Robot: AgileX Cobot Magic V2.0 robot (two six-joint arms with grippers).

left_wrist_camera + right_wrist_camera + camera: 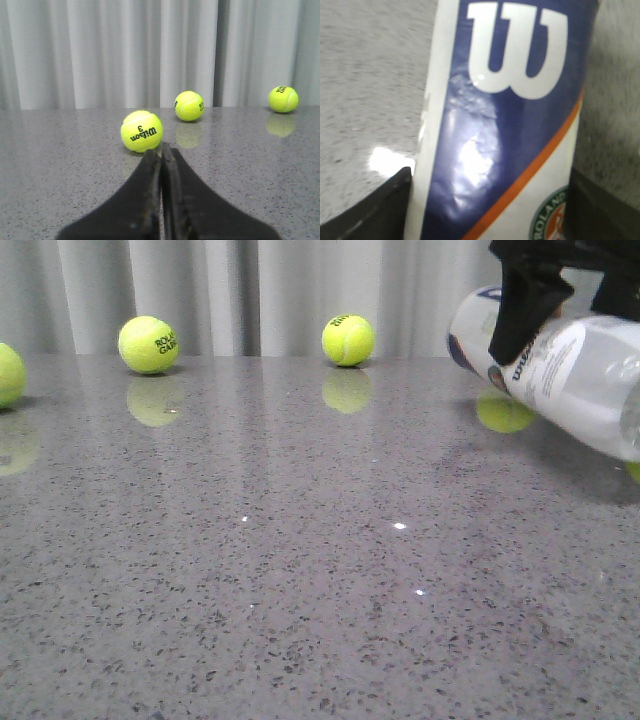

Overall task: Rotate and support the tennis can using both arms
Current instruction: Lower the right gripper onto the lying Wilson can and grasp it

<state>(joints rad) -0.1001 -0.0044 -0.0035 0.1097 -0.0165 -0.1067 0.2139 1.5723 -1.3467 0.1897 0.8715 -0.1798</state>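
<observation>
The tennis can (570, 365), clear plastic with a white-and-navy Wilson label, hangs tilted above the table at the far right in the front view. My right gripper (530, 315) is shut on it from above. In the right wrist view the can's label (510, 125), with its orange stripe, fills the gap between the two black fingers (375, 210). My left gripper (161, 150) is shut and empty, low over the table, with a Wilson tennis ball (141, 131) just beyond its tips. The left arm does not show in the front view.
Tennis balls lie along the back of the grey speckled table (300, 570): one at the left edge (8, 373), one (148, 344), one (348, 340), and one under the can (505, 412). A grey curtain (250, 290) hangs behind. Two more balls (189, 105) (283, 98) show in the left wrist view.
</observation>
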